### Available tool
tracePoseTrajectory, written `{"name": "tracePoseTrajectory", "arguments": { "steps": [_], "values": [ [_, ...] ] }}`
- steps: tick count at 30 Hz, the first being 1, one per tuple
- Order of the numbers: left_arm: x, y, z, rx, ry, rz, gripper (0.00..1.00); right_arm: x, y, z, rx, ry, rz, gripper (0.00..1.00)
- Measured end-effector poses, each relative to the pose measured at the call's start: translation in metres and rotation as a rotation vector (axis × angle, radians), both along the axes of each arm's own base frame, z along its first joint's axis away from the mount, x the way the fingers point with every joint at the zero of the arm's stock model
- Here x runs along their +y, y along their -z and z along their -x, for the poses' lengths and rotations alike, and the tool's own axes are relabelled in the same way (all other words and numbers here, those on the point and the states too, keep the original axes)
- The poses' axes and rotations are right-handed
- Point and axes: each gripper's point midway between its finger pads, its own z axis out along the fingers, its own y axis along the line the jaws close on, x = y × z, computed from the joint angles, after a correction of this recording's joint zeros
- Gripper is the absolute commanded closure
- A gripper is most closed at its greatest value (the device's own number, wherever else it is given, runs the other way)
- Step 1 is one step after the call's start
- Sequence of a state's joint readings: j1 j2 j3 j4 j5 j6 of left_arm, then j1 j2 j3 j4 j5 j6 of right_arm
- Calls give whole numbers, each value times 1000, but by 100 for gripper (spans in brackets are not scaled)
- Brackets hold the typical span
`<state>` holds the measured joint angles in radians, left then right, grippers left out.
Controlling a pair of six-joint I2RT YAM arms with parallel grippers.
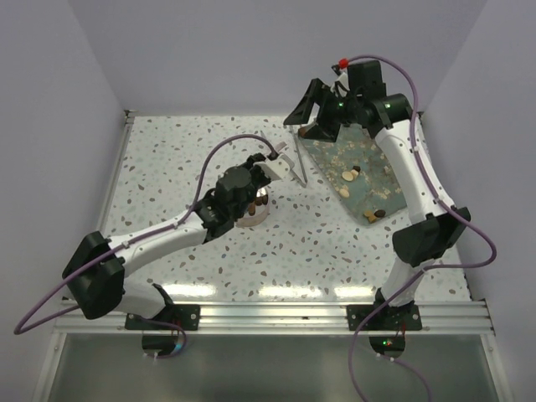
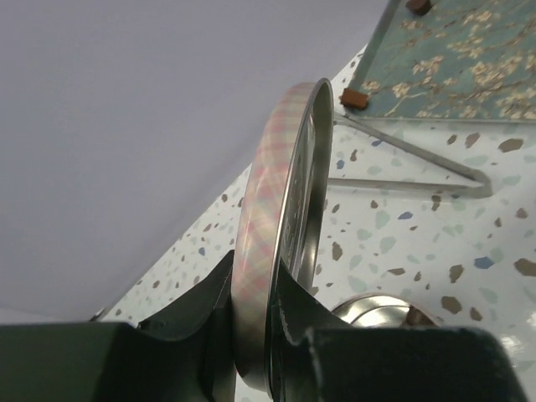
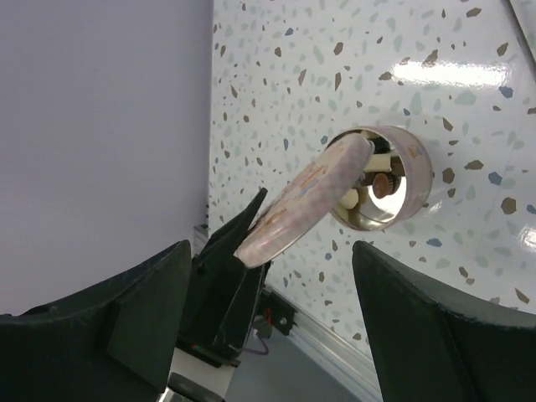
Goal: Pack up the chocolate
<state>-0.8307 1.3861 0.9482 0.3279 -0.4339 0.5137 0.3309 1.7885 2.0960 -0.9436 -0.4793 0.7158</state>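
Top camera looks down from above; both wrist cameras, close in, share the tin.

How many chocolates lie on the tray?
5 chocolates on the tray: pale and dark at its middle, one near its left edge, two at its near corner. The right gripper or floral pattern may hide more.

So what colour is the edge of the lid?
The lid rim is pale pink plaid, clearest in the left wrist view.
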Motion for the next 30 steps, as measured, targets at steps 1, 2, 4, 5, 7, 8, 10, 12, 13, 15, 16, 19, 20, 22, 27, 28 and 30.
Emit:
{"name": "tracePoseTrajectory", "arguments": {
  "steps": [1, 2, 4, 5, 7, 8, 10, 12, 13, 15, 16, 19, 20, 22, 27, 28, 30],
  "values": [
    [4, 2, -1, -8, -18, -22, 100, 0, 1, 0, 8, 1, -12, 19],
    [7, 2, -2, -20, -36, -36, 100, 0, 2, 0, 20, 3, -21, 19],
    [12, -2, -3, -52, -64, -53, 100, 0, 9, 2, 47, 3, -34, 20],
    [14, -5, -3, -66, -77, -55, 100, 0, 16, 3, 64, 5, -35, 20],
    [13, -12, -2, -98, -85, -61, 100, -1, 32, 8, 108, 10, -29, 20],
    [11, -15, 0, -109, -82, -60, 100, -1, 38, 9, 122, 11, -27, 20],
    [5, -20, 3, -130, -68, -66, 100, -1, 49, 11, 152, 15, -27, 20],
    [3, -18, 4, -132, -70, -84, 100, 2, 54, 10, 160, 19, -47, 20],
    [2, -16, 4, -133, -68, -94, 100, 2, 55, 9, 159, 25, -56, 20],
    [0, -11, 3, -131, -66, -112, 100, 3, 54, 7, 150, 33, -71, 20],
    [-1, -9, 2, -128, -65, -117, 100, 3, 52, 7, 145, 35, -78, 20],
    [-2, -7, 2, -125, -62, -122, 100, 4, 42, 6, 121, 38, -101, 20],
    [-3, -7, 3, -125, -60, -122, 100, 5, 40, 6, 112, 39, -107, 20],
    [-4, -8, 4, -128, -57, -122, 100, 5, 35, 8, 101, 40, -117, 20],
    [-12, -6, 5, -136, -43, -132, 100, 8, 29, 8, 89, 27, -142, 21],
    [-15, -6, 5, -138, -41, -134, 100, 8, 29, 9, 92, 24, -144, 21],
    [-21, -4, 5, -140, -35, -141, 100, 9, 29, 9, 92, 21, -147, 23]
  ]
}}
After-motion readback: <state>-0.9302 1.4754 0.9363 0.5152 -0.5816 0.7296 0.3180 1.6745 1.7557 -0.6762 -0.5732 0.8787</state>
